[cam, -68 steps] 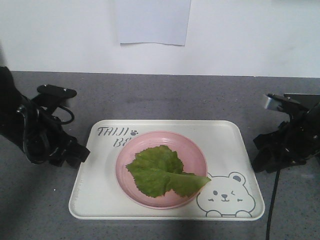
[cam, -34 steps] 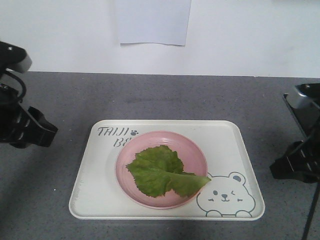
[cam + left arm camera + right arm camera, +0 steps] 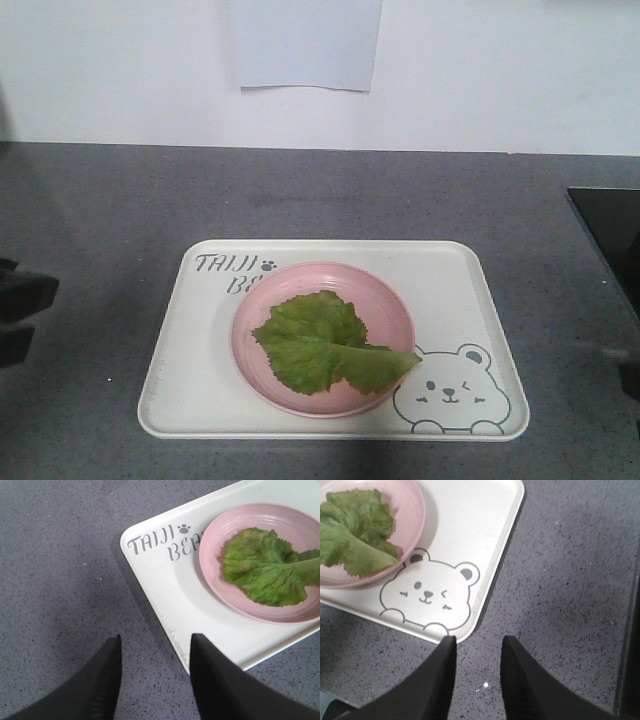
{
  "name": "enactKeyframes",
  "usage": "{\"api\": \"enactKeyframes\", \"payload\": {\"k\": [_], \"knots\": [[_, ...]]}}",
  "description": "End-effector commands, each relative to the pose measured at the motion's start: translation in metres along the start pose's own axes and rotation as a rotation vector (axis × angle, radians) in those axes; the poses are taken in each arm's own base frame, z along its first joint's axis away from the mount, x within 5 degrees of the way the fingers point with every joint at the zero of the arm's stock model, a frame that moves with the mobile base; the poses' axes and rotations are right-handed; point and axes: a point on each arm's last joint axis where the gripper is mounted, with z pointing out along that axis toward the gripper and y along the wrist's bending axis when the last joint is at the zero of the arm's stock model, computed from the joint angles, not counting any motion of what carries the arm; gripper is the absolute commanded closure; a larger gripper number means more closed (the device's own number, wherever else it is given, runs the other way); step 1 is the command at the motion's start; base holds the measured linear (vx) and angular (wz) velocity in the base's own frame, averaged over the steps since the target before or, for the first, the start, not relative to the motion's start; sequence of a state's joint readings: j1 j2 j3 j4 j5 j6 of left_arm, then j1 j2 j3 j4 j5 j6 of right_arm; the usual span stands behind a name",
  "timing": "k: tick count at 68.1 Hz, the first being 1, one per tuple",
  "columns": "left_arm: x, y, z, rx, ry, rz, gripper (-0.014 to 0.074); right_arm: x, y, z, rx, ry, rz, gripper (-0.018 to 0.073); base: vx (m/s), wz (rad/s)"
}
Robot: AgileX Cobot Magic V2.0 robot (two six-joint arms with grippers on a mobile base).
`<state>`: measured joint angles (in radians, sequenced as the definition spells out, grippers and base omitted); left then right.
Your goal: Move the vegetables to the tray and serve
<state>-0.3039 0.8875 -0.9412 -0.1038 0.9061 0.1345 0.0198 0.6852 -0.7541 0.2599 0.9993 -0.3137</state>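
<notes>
A green crinkled lettuce leaf (image 3: 325, 345) lies on a round pink plate (image 3: 390, 300), which stands in the middle of the cream-white tray (image 3: 460, 290) with the bear face. The leaf also shows in the left wrist view (image 3: 265, 570) and in the right wrist view (image 3: 355, 535). My left gripper (image 3: 155, 638) is open and empty, above the counter just off the tray's left edge (image 3: 160, 585). My right gripper (image 3: 479, 639) is open and empty, above the counter just off the tray's front right corner (image 3: 485, 580).
The tray sits on a grey speckled counter (image 3: 330, 190) against a white wall with a sheet of paper (image 3: 305, 45). A black panel (image 3: 612, 235) lies at the counter's right edge. Dark parts of the arms show at the left edge (image 3: 15, 310) and the right edge (image 3: 630, 378).
Both arms have drawn back outward from the tray's sides and have almost left the front view. The tray, plate and leaf have not moved.
</notes>
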Motion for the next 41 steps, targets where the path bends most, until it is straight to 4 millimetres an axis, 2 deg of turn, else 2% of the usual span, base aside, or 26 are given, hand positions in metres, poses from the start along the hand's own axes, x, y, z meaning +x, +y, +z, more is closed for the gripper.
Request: {"api": "enactKeyframes", "payload": {"k": [1,9,23,31,41], "knots": [[0.005,-0.001,-0.01,-0.012,-0.168,-0.009,0.0273,-0.008,0.002,-0.014,0.025,-0.127,-0.014,0.0337,0.0,0.0],[0.025,-0.002,-0.01,-0.023,-0.235,-0.01,0.0273,-0.005,0.003,-0.021,0.03,-0.156,-0.028,0.0337,0.0,0.0],[0.04,-0.002,-0.011,-0.033,-0.304,-0.011,0.0288,-0.004,0.004,-0.022,0.032,-0.162,-0.029,0.0337,0.0,0.0],[0.041,-0.002,-0.01,-0.031,-0.295,-0.012,0.0358,-0.004,0.004,-0.022,0.03,-0.162,-0.028,0.0353,0.0,0.0],[0.041,-0.002,-0.01,-0.031,-0.296,-0.012,0.0476,-0.004,0.004,-0.022,0.026,-0.159,-0.026,0.0444,0.0,0.0]]}}
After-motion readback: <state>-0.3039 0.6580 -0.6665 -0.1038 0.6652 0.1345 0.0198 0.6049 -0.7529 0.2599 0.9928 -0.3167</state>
